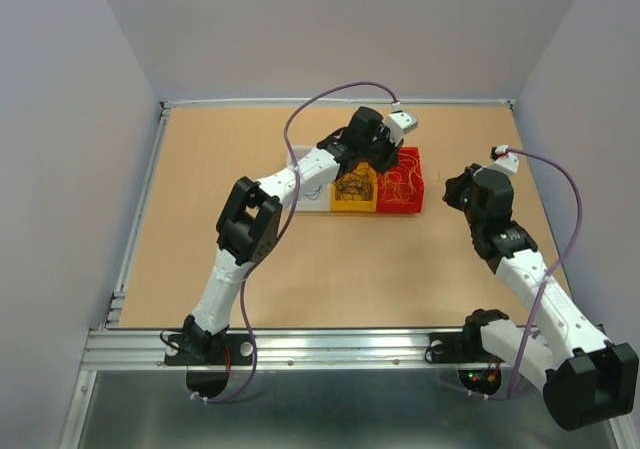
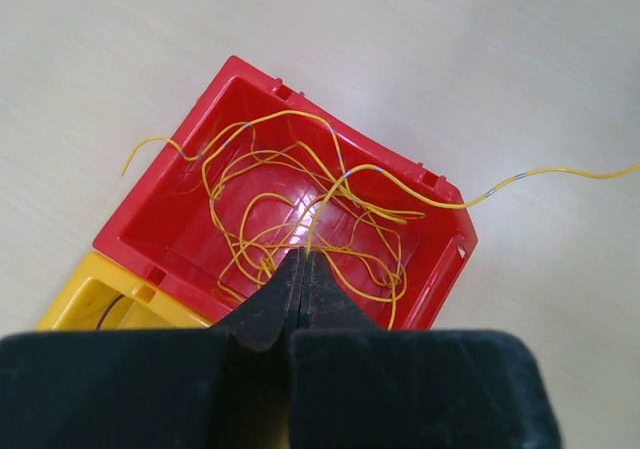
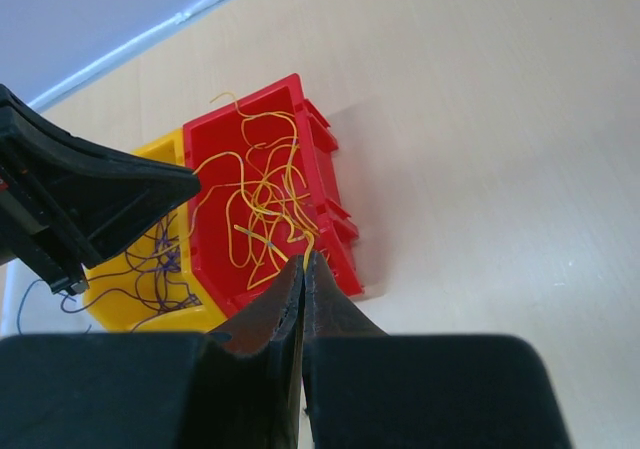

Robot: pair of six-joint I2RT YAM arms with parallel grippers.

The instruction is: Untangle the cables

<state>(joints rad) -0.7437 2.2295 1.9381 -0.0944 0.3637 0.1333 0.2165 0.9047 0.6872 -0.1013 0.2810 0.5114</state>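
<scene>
Surface finishes we note
Red bin (image 2: 160, 204) glossy moulded plastic; cables (image 2: 560, 172) smooth-coated; tabletop (image 1: 200, 239) matt wood-like board; front rail (image 1: 330, 347) brushed metal.

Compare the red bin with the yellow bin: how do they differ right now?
The red bin holds yellow-orange wires; the yellow bin holds dark wires. The red bin ends the row, while the yellow bin sits in the middle, between it and a white bin. Both are open-topped and stand side by side.
</scene>
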